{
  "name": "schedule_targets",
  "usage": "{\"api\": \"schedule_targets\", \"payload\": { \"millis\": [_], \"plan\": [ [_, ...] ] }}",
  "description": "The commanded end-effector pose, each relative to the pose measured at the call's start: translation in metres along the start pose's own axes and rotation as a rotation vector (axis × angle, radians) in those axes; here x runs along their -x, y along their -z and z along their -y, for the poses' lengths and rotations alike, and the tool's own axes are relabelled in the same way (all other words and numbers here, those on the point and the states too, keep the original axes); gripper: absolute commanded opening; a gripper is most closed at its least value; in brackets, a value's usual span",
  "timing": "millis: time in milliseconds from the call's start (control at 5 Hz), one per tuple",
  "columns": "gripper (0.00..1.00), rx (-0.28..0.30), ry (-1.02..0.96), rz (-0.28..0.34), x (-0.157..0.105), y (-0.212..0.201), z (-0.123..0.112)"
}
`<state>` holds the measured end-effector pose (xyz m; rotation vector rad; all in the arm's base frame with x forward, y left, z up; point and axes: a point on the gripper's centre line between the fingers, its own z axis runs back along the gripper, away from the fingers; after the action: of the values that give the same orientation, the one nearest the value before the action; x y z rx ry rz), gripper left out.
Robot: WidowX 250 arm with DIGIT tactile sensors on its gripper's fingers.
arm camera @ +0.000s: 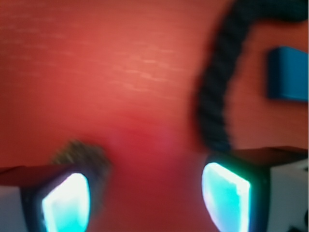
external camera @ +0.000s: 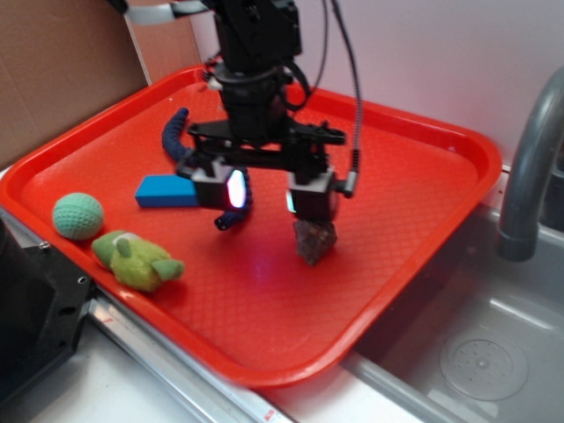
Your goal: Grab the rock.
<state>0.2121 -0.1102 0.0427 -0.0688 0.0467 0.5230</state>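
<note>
Two glowing cyan pads fill the bottom of the wrist view, set wide apart with bare red tray between them, so the gripper stands open and holds nothing. Beside the pad at lower left of that view the rock shows as a blurred brown-grey lump, outside the gap rather than in it. From the exterior view the rock lies on the tray right under one finger, seemingly touching its tip, though contact cannot be confirmed. A dark blue rope curves behind the other finger, with a blue block just beside it. Nearer the tray's front-left edge sit a green ball and a green plush toy, close together. A grey faucet rises over the sink at right.
</note>
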Motion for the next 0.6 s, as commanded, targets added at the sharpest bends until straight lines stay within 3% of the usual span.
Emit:
{"api": "schedule_targets", "payload": {
  "millis": [0, 200, 400],
  "plan": [
    [1.00, 0.193, -0.002, -0.011, -0.008, -0.032, 0.002],
    [1.00, 0.235, 0.035, -0.022, -0.007, -0.035, 0.013],
    [1.00, 0.200, 0.098, -0.023, -0.001, -0.019, 0.028]
  ]
}}
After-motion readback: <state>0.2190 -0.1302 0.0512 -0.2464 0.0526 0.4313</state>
